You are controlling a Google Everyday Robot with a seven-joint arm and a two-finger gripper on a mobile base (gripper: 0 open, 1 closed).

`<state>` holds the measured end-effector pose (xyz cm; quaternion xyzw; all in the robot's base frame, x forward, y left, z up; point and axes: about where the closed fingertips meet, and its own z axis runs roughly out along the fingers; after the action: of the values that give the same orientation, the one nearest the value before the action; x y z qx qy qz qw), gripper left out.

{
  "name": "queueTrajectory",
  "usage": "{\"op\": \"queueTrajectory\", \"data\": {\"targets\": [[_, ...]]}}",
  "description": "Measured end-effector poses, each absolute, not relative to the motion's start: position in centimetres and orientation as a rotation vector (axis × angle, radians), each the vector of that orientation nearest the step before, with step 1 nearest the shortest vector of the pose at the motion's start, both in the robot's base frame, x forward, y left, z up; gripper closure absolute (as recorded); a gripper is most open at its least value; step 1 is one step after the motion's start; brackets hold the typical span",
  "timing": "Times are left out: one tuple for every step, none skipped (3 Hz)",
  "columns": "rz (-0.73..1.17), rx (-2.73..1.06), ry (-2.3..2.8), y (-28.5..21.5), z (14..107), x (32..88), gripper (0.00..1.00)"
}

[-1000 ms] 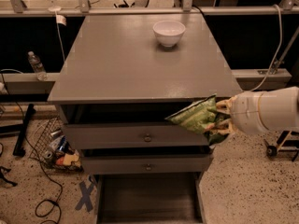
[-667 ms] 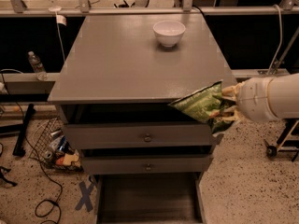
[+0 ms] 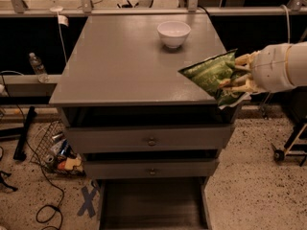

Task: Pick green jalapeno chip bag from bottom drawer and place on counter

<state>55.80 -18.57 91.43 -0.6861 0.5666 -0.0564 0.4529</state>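
Camera view, the only one.

- The gripper [image 3: 233,75] is at 3 o'clock in frame, by the right front corner of the worktop [image 3: 124,61].
- The fingers [image 3: 238,60] pinch the right end of the green jalapeno chip bag [image 3: 209,74].
- The bag is out of the bottom drawer [image 3: 153,205] and held at roughly 4 o'clock of the worktop. Its free corner points to 9 o'clock and reaches in over the surface, while its lower right part hangs past the right edge. Can't tell if it touches the top; it looks just above.
- The bottom drawer is open at 6 o'clock, under the two knobbed drawers [image 3: 151,139].
- A white bowl [image 3: 173,32] sits at 12 o'clock on the worktop, well apart from the bag.

Judgement: the pick looks done and this is the place step, late in the task.

How to do it well:
- Don't release here. The bag straddles the edge and would likely tip off to the floor.
- Carry it toward 10 o'clock until the whole bag is over the surface, stopping short of the bowl.
- Lower until the underside rests flat, then spread the fingers. A drop from height onto a glossy top could let a light, crinkly bag slide.
- Foil may cling to a finger, so retract straight up first and then back to 3 o'clock, to avoid dragging the bag along.
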Motion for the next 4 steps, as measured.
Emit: {"op": "queueTrajectory", "data": {"targets": [[-0.091, -1.665, 1.396, -17.7, 92.6, 58.4, 1.00], [0.039, -1.623, 1.431, -16.0, 92.5, 62.3, 1.00], [0.142, -1.598, 1.468, -14.8, 91.6, 64.6, 1.00], [0.281, -1.518, 1.541, -14.5, 89.7, 67.5, 0.82]]}}
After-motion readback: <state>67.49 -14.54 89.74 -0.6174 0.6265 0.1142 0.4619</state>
